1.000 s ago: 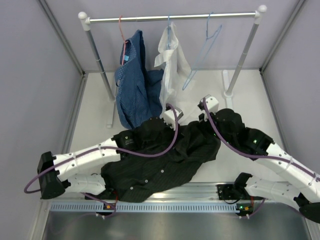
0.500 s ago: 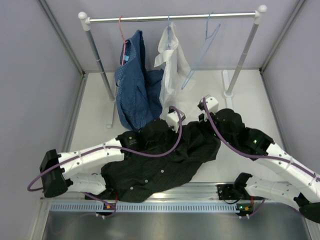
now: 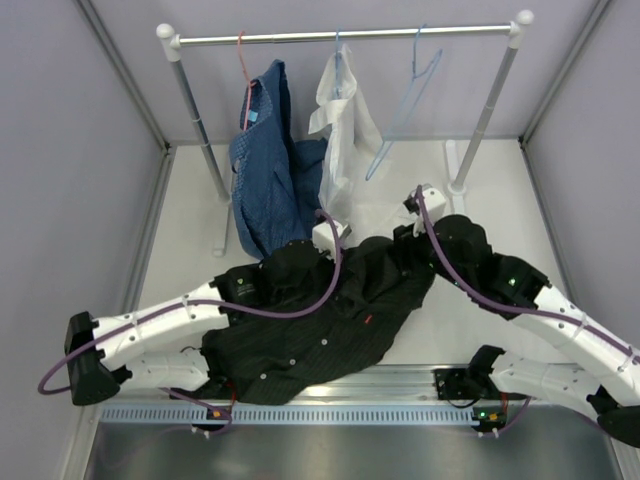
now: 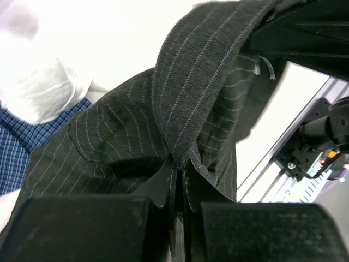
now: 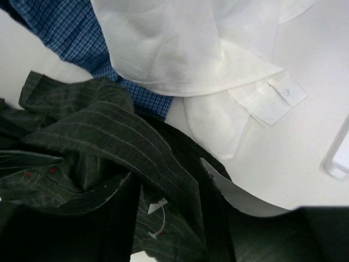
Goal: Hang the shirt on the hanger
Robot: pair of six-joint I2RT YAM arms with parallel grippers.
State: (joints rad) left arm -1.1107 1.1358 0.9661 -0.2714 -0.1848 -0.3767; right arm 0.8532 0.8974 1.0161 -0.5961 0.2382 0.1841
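Now, left claw (image 4: pixel 177 183) is pinched on the shirt (image 3: pixel 300 350) collar; right claw (image 5: pixel 166 218) is in the cloth, opening to let go. Shirt's heaped on the surface (image 3: pixel 190 230), hanger (image 3: pixel 403 117) well apart up top, so let go with the right claw, move it away & keep collar held in the left.

A black pinstriped long-sleeved button-up shirt (image 3: pixel 330 320) is spread crumpled before a metal clothes rail (image 3: pixel 340 37), from whose right part a thin light-blue triangular wire hanger (image 3: pixel 405 105) is hung.
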